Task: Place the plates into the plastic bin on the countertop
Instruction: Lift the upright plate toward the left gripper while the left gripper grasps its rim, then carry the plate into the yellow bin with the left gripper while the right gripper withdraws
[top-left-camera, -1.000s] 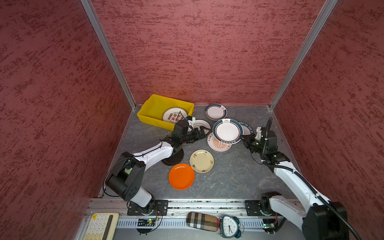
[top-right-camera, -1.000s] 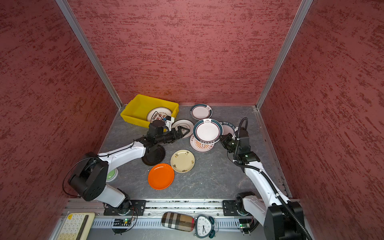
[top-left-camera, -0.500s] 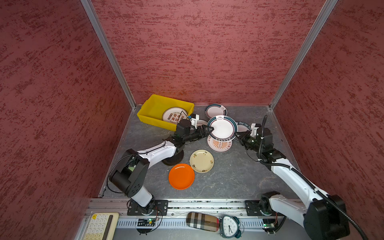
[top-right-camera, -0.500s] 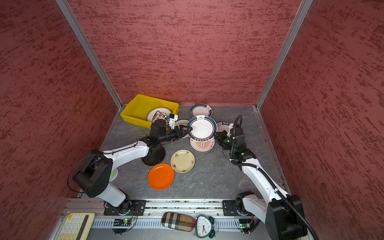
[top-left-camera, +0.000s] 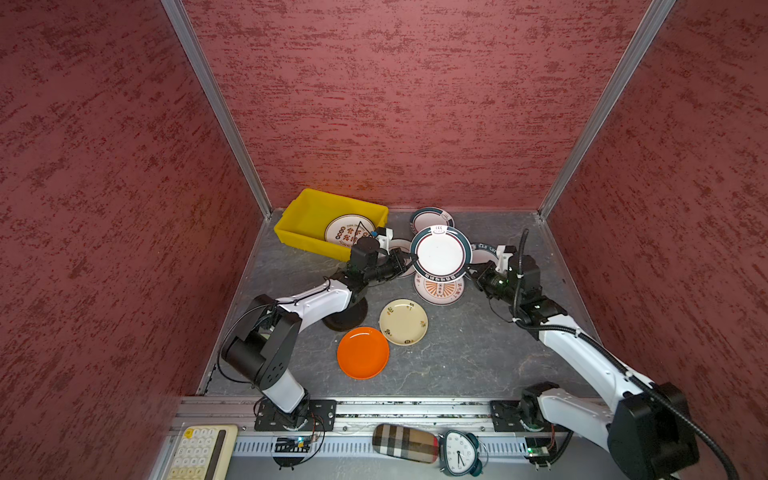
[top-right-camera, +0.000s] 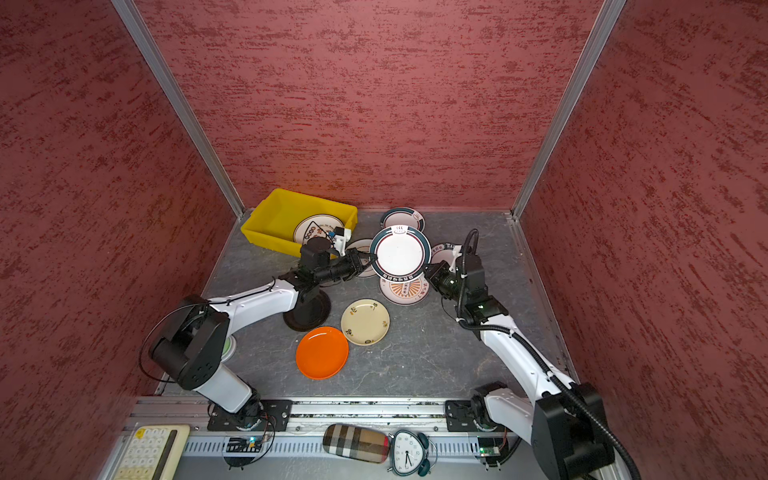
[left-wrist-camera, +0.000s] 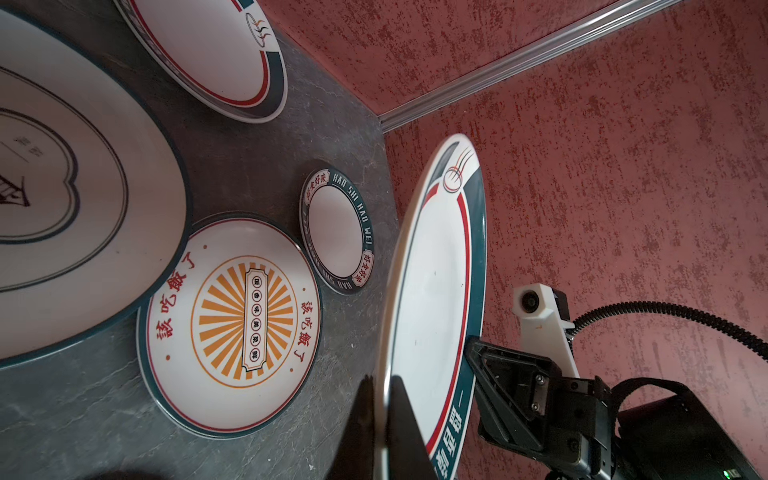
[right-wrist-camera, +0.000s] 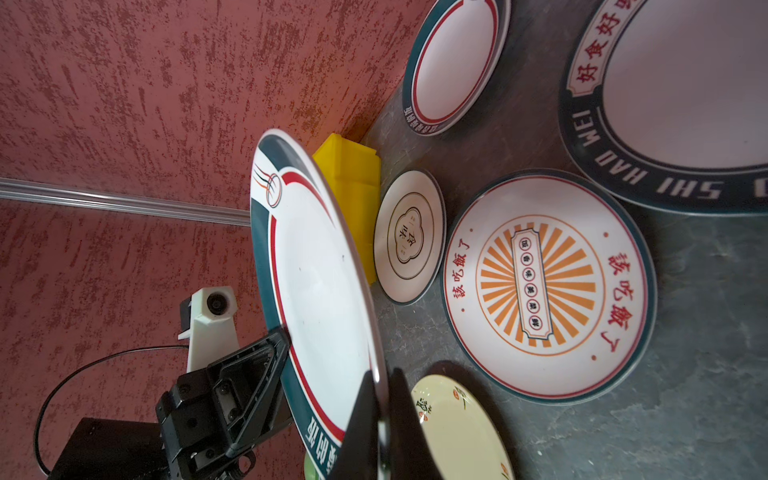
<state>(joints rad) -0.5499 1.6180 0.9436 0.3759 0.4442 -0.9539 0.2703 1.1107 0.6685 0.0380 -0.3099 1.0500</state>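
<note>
A white plate with a dark teal rim (top-left-camera: 441, 253) (top-right-camera: 400, 254) hangs above the countertop (top-left-camera: 457, 357), tilted up on edge. My left gripper (top-left-camera: 411, 259) (left-wrist-camera: 384, 380) is shut on one side of its rim. On the opposite rim my right gripper (top-left-camera: 471, 270) (right-wrist-camera: 380, 374) is also shut. The yellow plastic bin (top-left-camera: 307, 241) (right-wrist-camera: 349, 174) stands at the back left with one patterned plate (top-left-camera: 349, 228) in it. Sunburst (top-left-camera: 438, 291), cream floral (top-left-camera: 403, 322), orange (top-left-camera: 363, 352) and black (top-left-camera: 345, 318) plates lie on the countertop.
More plates lie at the back: a teal-rimmed one (top-left-camera: 432, 218), a lettered one (top-left-camera: 484, 253) and a cloud-outline one (right-wrist-camera: 409, 237). Red walls close in three sides. A keypad (top-left-camera: 199, 453), a plaid case (top-left-camera: 405, 442) and a clock (top-left-camera: 459, 453) sit beyond the front rail.
The right arm carried the teal-rimmed plate leftward, towards the left gripper. The left gripper, open before, has shut on the plate's rim.
</note>
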